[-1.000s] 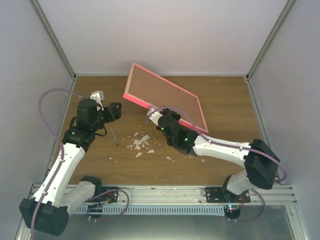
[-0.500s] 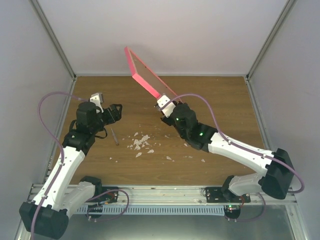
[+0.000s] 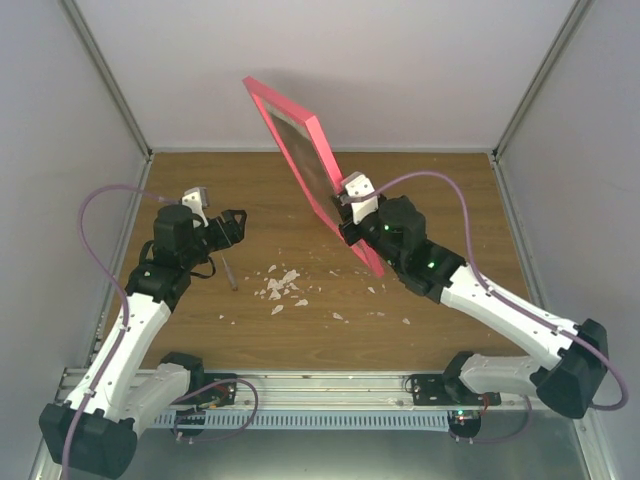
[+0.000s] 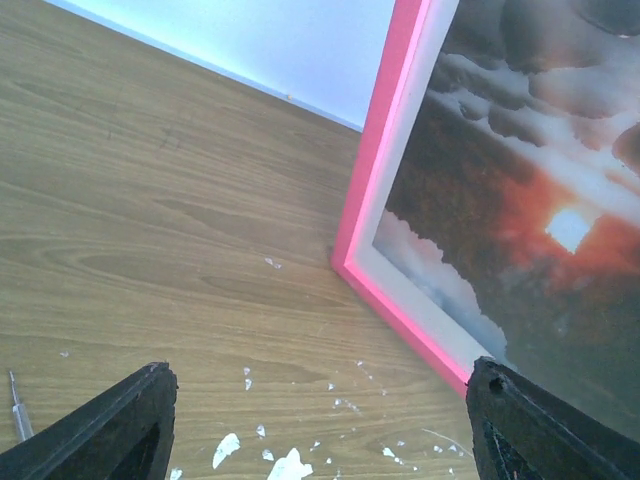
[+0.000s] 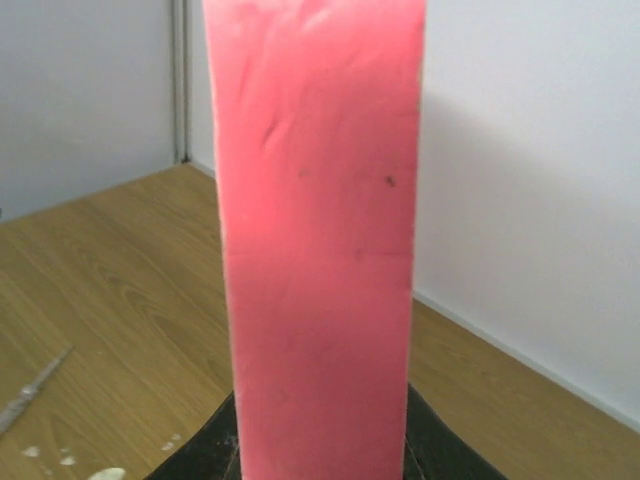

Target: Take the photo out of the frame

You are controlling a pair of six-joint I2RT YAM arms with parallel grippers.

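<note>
Subject: frame [image 4: 380, 130], bright pink, stands nearly on edge over the bench [image 3: 250, 330], just past centre toward 12 o'clock in the top view.
Tilt: steep; top corner leans toward 11 o'clock and reaches up across the back wall, low end runs toward 4 o'clock.
Contact with bench: cannot tell whether the low corner touches the wood.
Photo [image 4: 530, 200]: seated inside the frame, not removed; dark cloud, red-orange glow and pale water are visible in the left wrist view.
Mat: white border [image 4: 420, 290] lies between the print and the pink rim along the lower side.
Facing: picture side turns toward 9 o'clock, toward the left arm.
Right tool [image 3: 347, 220]: clamped on the frame's thin edge at the lower half of its 3 o'clock side; in the right wrist view the pink edge fills the gap, a dark finger on each face.
Left tool [image 3: 236, 222]: spread wide and holding nothing, at 9 o'clock on the bench, aimed at the picture side, well apart from the frame.
Debris: white fragments [image 3: 283, 285] scattered on the wood between centre and 7 o'clock, below the frame's low end.
Loose item: thin grey rod [image 3: 230, 272] lies flat at 8 o'clock, just beside the fragments and near the left tool.
</note>
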